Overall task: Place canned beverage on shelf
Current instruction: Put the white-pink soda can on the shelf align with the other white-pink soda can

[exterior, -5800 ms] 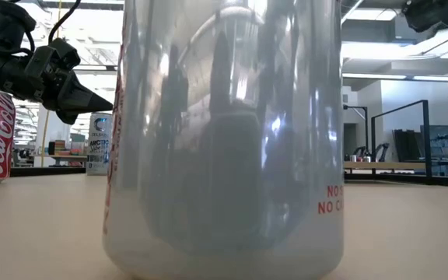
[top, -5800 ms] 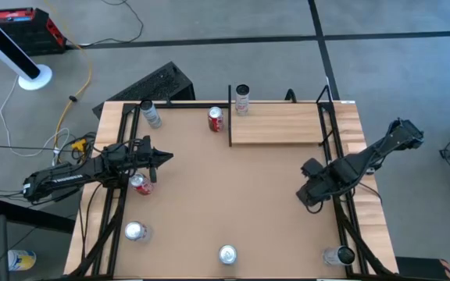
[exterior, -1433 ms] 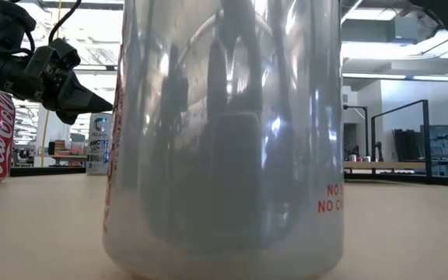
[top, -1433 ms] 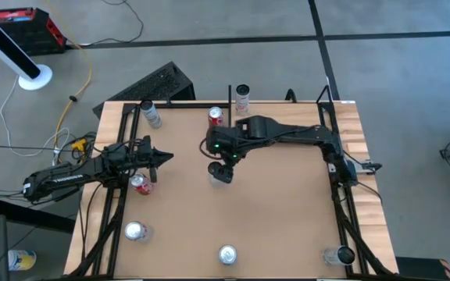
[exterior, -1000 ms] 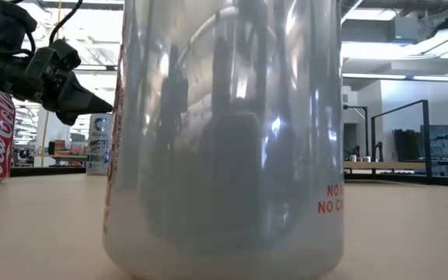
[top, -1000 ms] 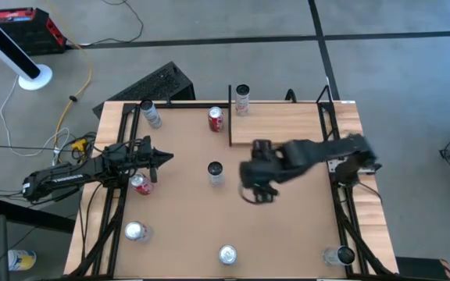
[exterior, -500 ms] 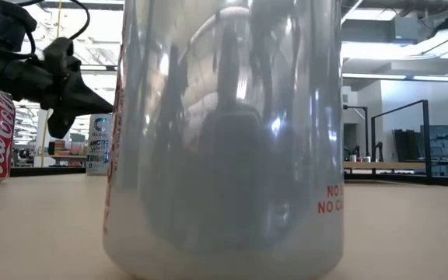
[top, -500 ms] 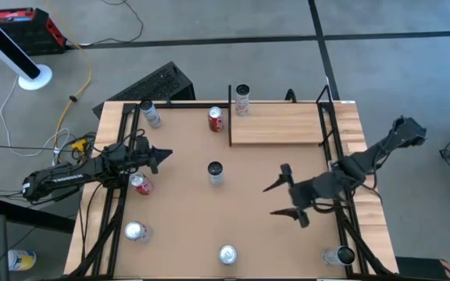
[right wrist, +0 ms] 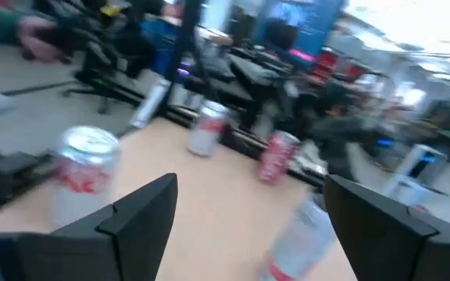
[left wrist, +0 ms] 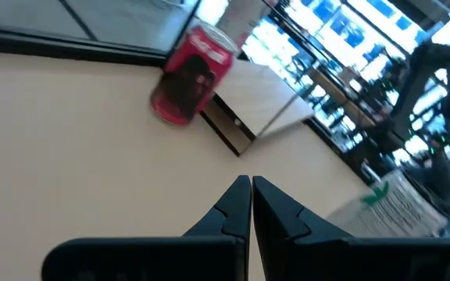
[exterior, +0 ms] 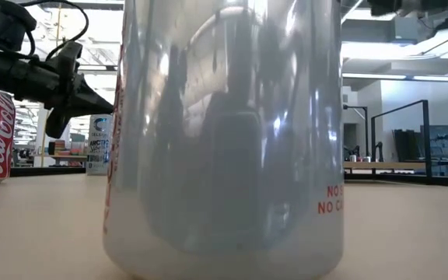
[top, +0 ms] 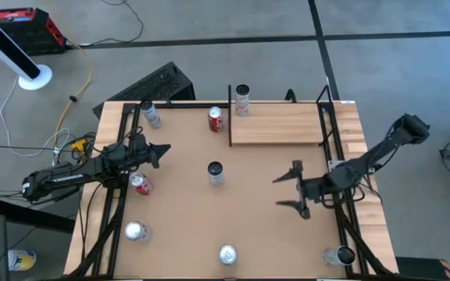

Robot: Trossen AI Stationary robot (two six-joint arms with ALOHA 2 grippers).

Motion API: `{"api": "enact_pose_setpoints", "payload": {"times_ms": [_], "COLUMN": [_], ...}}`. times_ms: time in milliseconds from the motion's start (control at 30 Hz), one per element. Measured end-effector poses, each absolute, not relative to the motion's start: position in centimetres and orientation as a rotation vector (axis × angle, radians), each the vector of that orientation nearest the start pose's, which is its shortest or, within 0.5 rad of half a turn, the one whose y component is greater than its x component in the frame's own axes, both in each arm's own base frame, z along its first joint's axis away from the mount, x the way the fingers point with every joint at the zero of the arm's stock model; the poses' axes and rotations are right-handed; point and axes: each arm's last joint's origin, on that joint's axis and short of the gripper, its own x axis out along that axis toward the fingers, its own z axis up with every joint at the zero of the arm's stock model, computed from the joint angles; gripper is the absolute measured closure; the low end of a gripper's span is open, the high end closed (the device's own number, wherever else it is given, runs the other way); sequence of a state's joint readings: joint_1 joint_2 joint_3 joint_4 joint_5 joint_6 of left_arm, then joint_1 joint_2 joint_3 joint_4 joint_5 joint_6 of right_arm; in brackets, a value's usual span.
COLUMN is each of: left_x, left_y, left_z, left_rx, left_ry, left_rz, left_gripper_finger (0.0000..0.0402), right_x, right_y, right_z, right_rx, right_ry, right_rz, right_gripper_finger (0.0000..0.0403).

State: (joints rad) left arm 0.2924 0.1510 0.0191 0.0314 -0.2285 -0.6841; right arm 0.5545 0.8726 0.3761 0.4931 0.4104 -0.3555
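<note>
The pale wood shelf (top: 276,123) lies at the table's far right, its black rail (top: 230,117) on its left end. A silver can (top: 216,173) stands upright on the table's middle. My right gripper (top: 286,191) is wide open and empty, right of that can and near of the shelf. My left gripper (top: 159,152) is shut and empty at the table's left, above and beside a red can (top: 140,183). In the left wrist view the shut fingers (left wrist: 251,191) point toward a red can (left wrist: 190,76) and the shelf (left wrist: 268,97).
A red can (top: 216,119) stands next to the rail, a white can (top: 243,100) on the shelf's far left corner, and a silver can (top: 151,114) at the far left. Three cans (top: 135,231), (top: 227,254), (top: 340,255) stand along the near edge. One can (exterior: 224,140) fills the low view.
My right gripper has drawn back from beside the middle can toward the table's right edge and a little toward the near edge; the can stays upright where it was. My left gripper has turned about its axis and shifted slightly toward the far edge.
</note>
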Motion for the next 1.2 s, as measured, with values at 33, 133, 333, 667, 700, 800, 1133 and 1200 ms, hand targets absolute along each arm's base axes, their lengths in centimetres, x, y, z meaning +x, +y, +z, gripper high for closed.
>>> {"api": "enact_pose_setpoints", "payload": {"times_ms": [33,133,333,667,700,800,1133,1200], "left_x": [9.9,10.0,10.1,13.3,14.0,16.0,22.8,24.1], "left_y": [3.7,3.7,3.1,1.9,1.7,1.2,-0.8,-0.9], "left_z": [16.1,16.5,18.8,23.0,23.6,25.3,26.8,26.7], "left_rx": [-0.670,-0.634,-0.581,-0.419,-0.390,-0.267,0.072,0.099], "left_ry": [-0.087,-0.126,-0.301,-0.143,-0.121,-0.076,0.085,0.106], "left_rz": [0.540,0.513,0.275,0.184,0.176,0.158,0.056,0.063], "left_gripper_finger": [0.0402,0.0402,0.0402,0.0402,0.0402,0.0402,0.0340,0.0304], "right_x": [16.3,15.4,15.2,16.9,17.0,17.3,18.0,18.1], "right_y": [8.6,7.8,6.6,5.3,5.2,5.0,5.3,5.4], "right_z": [24.2,24.2,23.3,22.3,22.4,22.9,21.9,21.7], "right_rx": [-0.358,-0.313,-0.303,-0.257,-0.241,-0.176,-0.181,-0.176], "right_ry": [-0.029,-0.050,-0.012,0.018,0.002,-0.054,-0.008,0.001], "right_rz": [0.102,0.006,-0.073,-0.179,-0.189,-0.211,-0.206,-0.201], "right_gripper_finger": [0.0058,0.0058,0.0058,0.0058,0.0058,0.0058,0.0058,0.0058]}}
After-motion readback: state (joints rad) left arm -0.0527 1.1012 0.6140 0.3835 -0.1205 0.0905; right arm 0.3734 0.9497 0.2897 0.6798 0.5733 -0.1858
